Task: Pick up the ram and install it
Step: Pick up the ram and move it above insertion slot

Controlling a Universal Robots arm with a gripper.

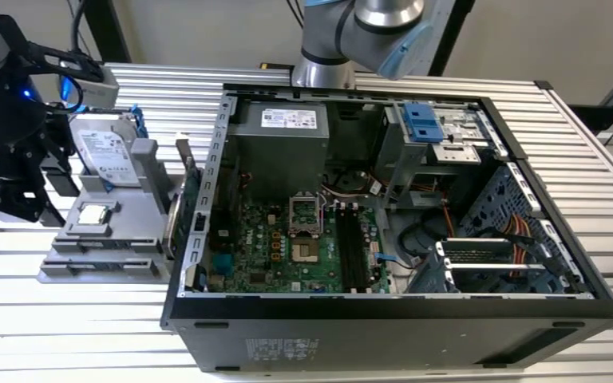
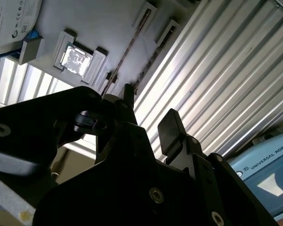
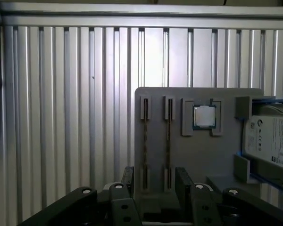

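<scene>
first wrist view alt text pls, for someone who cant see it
The open, empty gripper hangs over a grey holder on a ribbed metal table. The holder carries the ram on edge in a narrow slot, a square processor chip and a hard drive.

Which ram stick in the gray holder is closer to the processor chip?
The ram stick beside the processor chip; the other stick stands at the holder's edge.

Open black computer case (image 1: pixel 392 327) mid exterior view, green motherboard (image 1: pixel 274 255) inside, grey power supply (image 1: pixel 280 144) at its twelve o'clock, blue drive bracket (image 1: pixel 421 121) at two o'clock, grey holder (image 1: pixel 99 259) at the case's nine o'clock bearing silver hard drive (image 1: pixel 102 152) and square processor chip (image 1: pixel 93 214), ribbed metal table (image 1: pixel 73 335) beneath.
</scene>
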